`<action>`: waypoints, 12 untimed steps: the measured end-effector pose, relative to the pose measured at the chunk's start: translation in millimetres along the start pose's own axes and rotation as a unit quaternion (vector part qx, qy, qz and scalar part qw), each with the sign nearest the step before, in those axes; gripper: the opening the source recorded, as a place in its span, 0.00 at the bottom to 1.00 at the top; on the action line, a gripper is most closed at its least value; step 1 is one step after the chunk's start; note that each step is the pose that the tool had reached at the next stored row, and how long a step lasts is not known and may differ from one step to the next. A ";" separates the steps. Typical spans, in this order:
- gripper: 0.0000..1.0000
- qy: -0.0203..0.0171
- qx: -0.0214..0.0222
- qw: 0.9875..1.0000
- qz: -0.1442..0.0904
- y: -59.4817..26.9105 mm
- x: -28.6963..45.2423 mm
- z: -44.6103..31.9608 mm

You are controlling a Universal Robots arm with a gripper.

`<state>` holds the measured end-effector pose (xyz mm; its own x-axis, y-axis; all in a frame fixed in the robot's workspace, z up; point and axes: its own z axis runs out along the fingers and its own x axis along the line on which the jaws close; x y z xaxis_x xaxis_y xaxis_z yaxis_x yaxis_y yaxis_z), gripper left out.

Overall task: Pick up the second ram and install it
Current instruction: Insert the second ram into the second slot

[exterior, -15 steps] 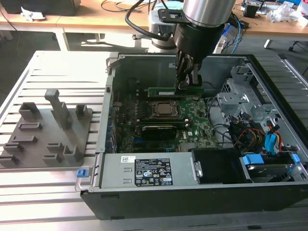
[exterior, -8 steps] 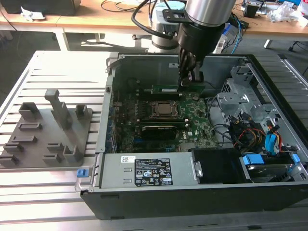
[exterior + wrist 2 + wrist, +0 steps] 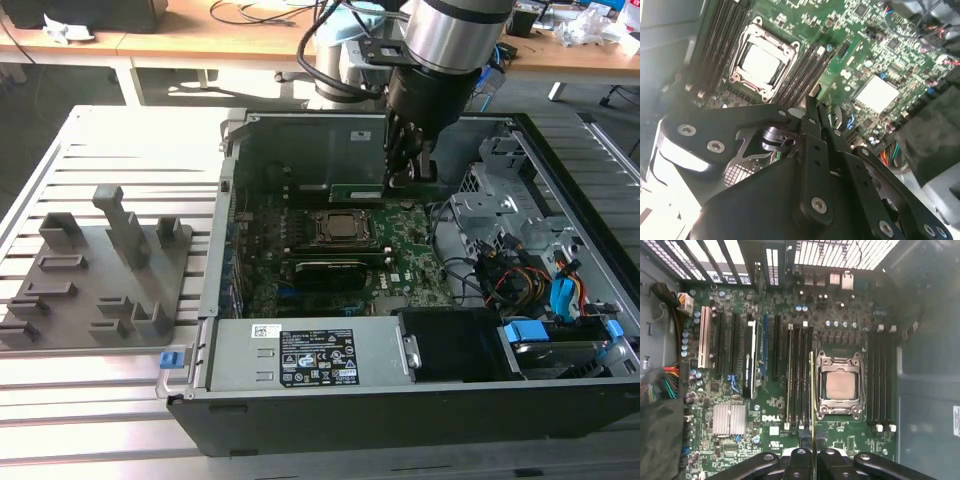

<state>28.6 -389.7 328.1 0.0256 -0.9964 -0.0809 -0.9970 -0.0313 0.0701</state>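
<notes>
Clamped edge-on in the gripper [image 3: 812, 456], the second ram [image 3: 812, 405], over slots beside the CPU socket [image 3: 839, 386]. Likely light, stiff, fragile; best held by long edges

Slatted metal table [image 3: 90, 150]. Directly on it: open computer case [image 3: 400, 400], and grey holder tray [image 3: 100, 270] toward the exterior view's left.
</notes>
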 end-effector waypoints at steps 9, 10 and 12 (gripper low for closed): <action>0.13 0.000 -0.001 1.000 0.000 -8.0 1.5 17.7; 0.13 0.000 -0.002 1.000 0.000 -8.6 1.8 20.7; 0.13 0.000 -0.002 1.000 0.000 -9.0 2.0 23.4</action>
<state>35.9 -389.6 304.1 0.0253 -0.9965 -0.0802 -0.9968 -0.0313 0.0738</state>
